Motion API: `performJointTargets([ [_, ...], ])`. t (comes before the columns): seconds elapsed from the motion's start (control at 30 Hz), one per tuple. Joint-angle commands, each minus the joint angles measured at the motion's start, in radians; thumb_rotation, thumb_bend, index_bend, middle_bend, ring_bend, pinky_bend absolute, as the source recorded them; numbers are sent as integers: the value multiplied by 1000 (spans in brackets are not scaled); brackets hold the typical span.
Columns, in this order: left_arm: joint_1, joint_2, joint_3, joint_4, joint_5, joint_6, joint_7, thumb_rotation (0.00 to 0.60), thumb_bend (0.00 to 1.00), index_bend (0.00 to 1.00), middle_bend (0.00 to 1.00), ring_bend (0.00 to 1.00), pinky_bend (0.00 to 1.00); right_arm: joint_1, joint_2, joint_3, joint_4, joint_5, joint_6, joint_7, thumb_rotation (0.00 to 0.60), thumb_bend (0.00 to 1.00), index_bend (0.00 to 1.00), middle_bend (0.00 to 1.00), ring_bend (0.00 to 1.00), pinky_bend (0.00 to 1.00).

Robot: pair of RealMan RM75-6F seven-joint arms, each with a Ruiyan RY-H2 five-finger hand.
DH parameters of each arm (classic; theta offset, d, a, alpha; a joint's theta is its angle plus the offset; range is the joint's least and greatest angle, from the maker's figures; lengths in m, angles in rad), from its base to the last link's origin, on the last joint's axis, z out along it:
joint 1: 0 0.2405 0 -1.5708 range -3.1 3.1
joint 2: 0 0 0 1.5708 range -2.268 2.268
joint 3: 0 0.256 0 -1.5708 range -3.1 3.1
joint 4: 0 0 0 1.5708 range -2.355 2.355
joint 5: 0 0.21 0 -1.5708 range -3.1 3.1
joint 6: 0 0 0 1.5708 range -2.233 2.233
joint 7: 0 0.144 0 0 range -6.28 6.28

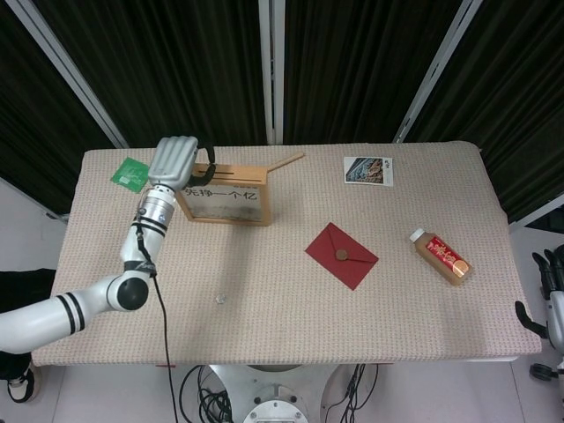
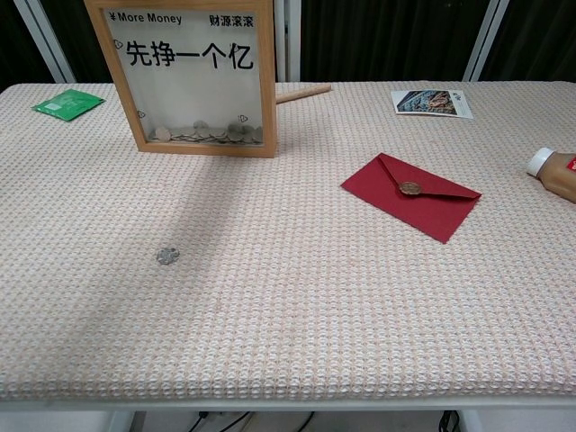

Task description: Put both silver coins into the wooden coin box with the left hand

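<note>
The left hand (image 1: 174, 160) is raised over the left end of the wooden-framed, glass-fronted coin box (image 1: 219, 193), with its dark fingers (image 1: 210, 162) curled down toward the slot along the box's top edge. From above, the back of the hand hides whatever sits between the fingers, so I cannot tell whether it pinches a coin or is closed on nothing; the chest view does not catch the hand at all.

By my reading, the task is about halfway. One small round silver coin (image 2: 166, 256) lies flat on the woven beige table (image 2: 297, 315), well in front of the box and apart from everything else. Only this one loose coin is visible, so the other is probably at the slot or already among the pile of coins behind the glass. The loose coin has yet to be picked up and dropped in.

The right hand (image 1: 548, 291) hangs off the table's right edge, fingers loosely apart, holding nothing.

Counted: one coin box, one loose silver coin, two hands.
</note>
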Motion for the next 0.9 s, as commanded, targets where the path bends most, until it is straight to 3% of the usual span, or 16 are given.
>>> performJointTargets([
  [0.03,-16,-17,18,20,-15,-5,-2,600,482,683,363,209,281,-1,1,-2,3,-5,3,8,600,301,0,0,0,0],
  [0.9,-36,-10,75,18,-70,30,-30,600,483,686,363,210,279,3,-2,0,8,2,-8,7,600,301,0,0,0,0],
])
